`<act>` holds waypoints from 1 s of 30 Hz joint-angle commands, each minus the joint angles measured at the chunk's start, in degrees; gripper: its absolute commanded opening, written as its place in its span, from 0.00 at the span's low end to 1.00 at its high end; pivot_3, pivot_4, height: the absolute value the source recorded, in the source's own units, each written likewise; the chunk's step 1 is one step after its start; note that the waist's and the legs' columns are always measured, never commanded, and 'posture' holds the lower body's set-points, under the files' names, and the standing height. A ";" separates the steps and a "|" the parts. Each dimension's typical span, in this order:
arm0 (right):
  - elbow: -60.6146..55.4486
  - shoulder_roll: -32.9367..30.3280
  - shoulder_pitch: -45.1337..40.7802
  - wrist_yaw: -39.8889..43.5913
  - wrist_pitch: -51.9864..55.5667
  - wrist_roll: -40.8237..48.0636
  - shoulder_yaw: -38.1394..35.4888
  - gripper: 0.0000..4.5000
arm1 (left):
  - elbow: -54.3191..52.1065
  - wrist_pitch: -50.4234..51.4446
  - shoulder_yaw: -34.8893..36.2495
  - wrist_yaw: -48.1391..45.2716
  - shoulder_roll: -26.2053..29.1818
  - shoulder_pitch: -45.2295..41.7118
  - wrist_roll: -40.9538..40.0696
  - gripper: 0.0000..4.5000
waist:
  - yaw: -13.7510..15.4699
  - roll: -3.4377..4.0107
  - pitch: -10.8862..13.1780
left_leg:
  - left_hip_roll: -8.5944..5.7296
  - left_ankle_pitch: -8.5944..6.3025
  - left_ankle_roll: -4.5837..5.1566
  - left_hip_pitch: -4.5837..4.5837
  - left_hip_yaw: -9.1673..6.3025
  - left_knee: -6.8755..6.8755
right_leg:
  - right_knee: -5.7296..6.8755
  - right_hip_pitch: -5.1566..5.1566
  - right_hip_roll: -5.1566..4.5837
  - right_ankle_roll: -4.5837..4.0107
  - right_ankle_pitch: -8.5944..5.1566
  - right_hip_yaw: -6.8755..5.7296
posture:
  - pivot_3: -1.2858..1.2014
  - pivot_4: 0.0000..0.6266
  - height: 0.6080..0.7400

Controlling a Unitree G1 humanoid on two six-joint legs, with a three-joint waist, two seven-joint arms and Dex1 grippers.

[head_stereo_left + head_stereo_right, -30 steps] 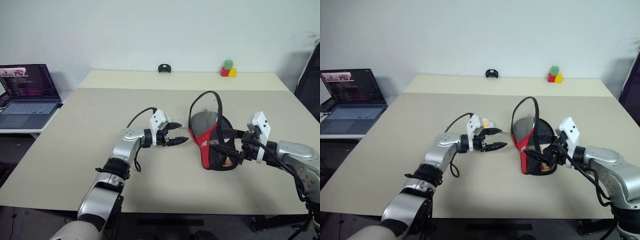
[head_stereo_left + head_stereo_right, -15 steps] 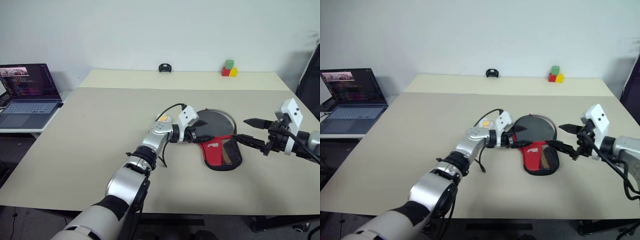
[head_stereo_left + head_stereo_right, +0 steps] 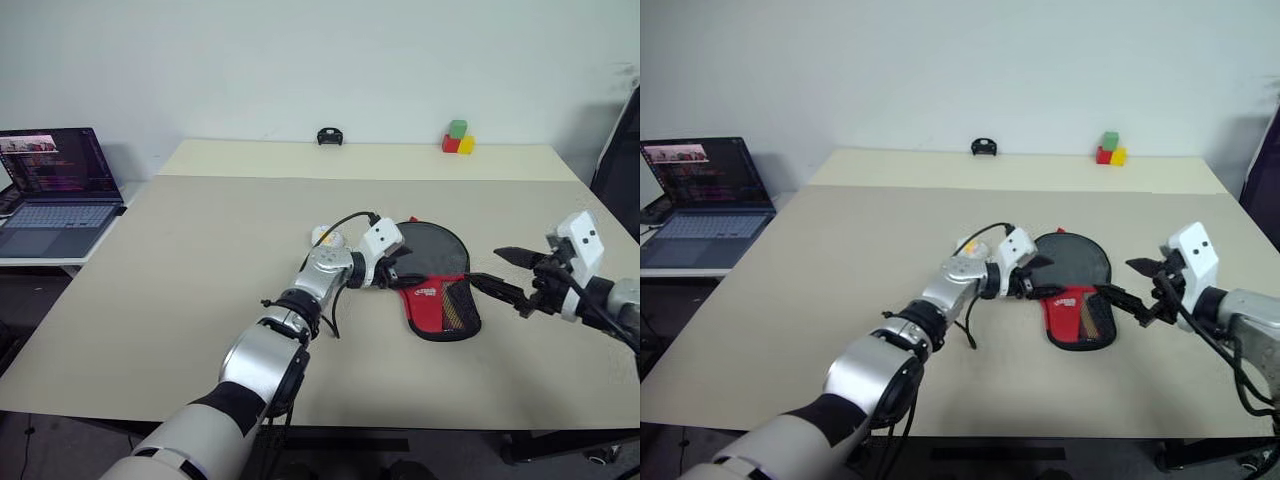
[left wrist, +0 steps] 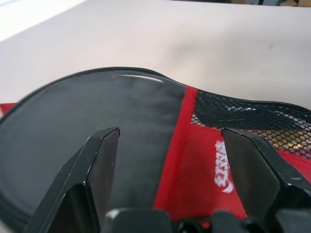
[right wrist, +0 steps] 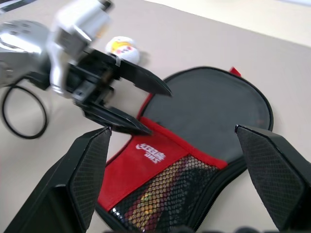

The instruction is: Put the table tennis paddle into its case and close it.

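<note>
an open laptop (image 3: 55, 185) sits on a side surface at the far left, beside the beige table (image 3: 180, 290). near the middle of the table, the left gripper (image 3: 392, 269) reaches in from the left, its two black fingers spread apart with nothing between them, poised over the left edge of the case (image 3: 432, 275). a small white ball charm (image 3: 326, 237) rests on the table just beside that wrist. the case lies flat, its round black face toward the far side and its red panel with white logo and mesh pocket toward the near edge; a striped handle shows through the mesh (image 5: 160, 196), so the table tennis paddle is inside. whether the zipper is drawn cannot be made out. to the right, the right gripper (image 3: 508, 276) hangs just off the case's right side, fingers wide apart and empty. along the far edge sit a small black object (image 3: 329, 136) and red, green and yellow blocks (image 3: 457, 139).
</note>
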 commanded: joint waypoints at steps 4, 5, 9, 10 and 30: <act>10.70 2.16 -5.67 -4.59 -2.32 -8.34 6.61 1.00 | -11.89 -0.93 3.97 -6.04 10.19 5.29 -3.78 0.81 | -0.36 0.03 -0.02 | 0.02 0.01 -0.02 0.08 0.05 0.01 | 0.04 0.00 0.00 0.00 0.00 0.07 | 0.52 0.24 1.00; 12.49 2.53 -6.61 -4.96 -2.91 -9.63 7.63 1.00 | -14.06 -0.26 4.30 -6.73 11.48 6.51 -4.31 0.81 | -0.42 0.03 -0.02 | 0.03 0.01 -0.02 0.04 0.01 0.01 | 0.03 -0.01 0.00 0.00 0.00 0.03 | 0.52 0.24 1.00; 21.29 3.96 -10.69 -3.88 -6.27 -14.16 11.53 1.00 | -25.44 4.52 5.64 -8.27 16.79 13.08 -6.80 0.81 | -0.25 0.04 -0.02 | 0.03 0.03 -0.05 -0.04 0.01 0.04 | -0.02 -0.05 0.00 0.00 0.00 0.03 | 0.52 0.24 1.00; 23.70 4.18 -11.64 -2.91 -7.43 -15.32 12.91 1.00 | -29.15 6.18 6.15 -8.23 18.37 15.30 -7.46 0.81 | -0.23 0.04 -0.02 | 0.03 0.04 -0.07 -0.05 0.01 0.05 | -0.03 -0.05 0.00 0.00 0.00 0.04 | 0.52 0.24 1.00; 41.13 8.16 -17.84 11.86 -11.53 -22.35 22.12 0.96 | -53.17 20.91 7.42 -2.21 24.67 27.54 -11.45 0.81 | -0.29 0.06 -0.06 | 0.07 0.02 -0.04 -0.03 0.00 0.11 | 0.03 -0.03 -0.03 -0.01 0.03 0.03 | 0.52 0.24 1.00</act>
